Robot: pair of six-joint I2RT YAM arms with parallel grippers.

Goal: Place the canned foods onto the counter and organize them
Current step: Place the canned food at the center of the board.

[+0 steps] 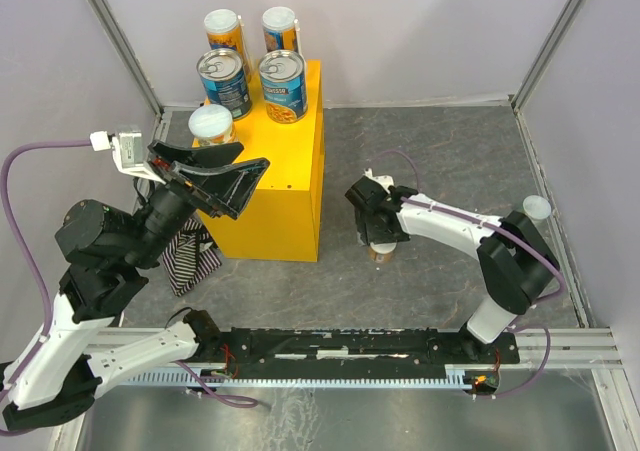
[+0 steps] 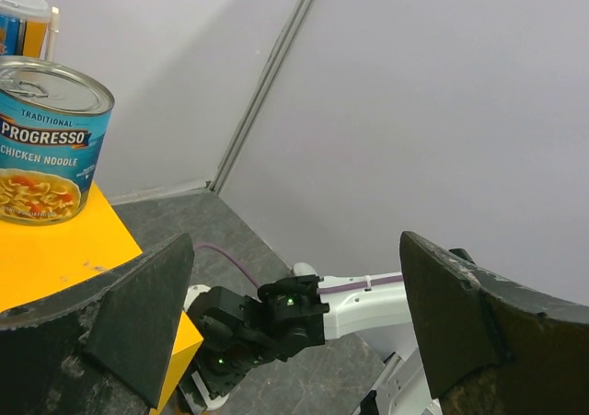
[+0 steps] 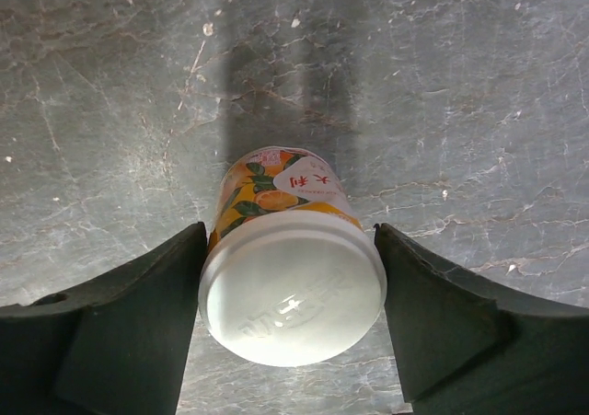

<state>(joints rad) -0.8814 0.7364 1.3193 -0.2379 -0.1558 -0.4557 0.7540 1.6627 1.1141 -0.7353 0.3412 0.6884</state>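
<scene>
Right of the large bright yellow rectangular box (image 1: 285,196), a small orange-labelled can with a white plastic lid (image 1: 381,253) stands upright on the grey mottled table surface (image 1: 450,141), well apart from the box's right wall. I have the right gripper (image 1: 378,233) directly above it. In the right wrist view both black fingers (image 3: 129,332) sit against the lid of this can (image 3: 290,291), one on each side with no gap visible, but the jaws are now opening. Its base appears to rest on the table.

On top of the box stand five cans. A left soup can with a silver pull-tab top (image 1: 223,81) and a right soup can with a silver pull-tab top (image 1: 283,84) are side by side. Behind them, at the box's far edge, are a left white-lidded can (image 1: 223,29) and a right white-lidded can (image 1: 280,26). A fifth can with a pale lid (image 1: 212,123) stands at the box's left edge, on the near side of the soup cans.

Over the near-left part of the box top hovers the left gripper (image 1: 240,176), jaws spread wide and holding nothing, one finger just beside the fifth can. In the left wrist view I see the wall, the table and the right arm (image 2: 276,323) between its fingers.

A striped cloth (image 1: 190,259) lies on the table beside the box's near-left corner, partly under the left arm (image 1: 110,236).
</scene>
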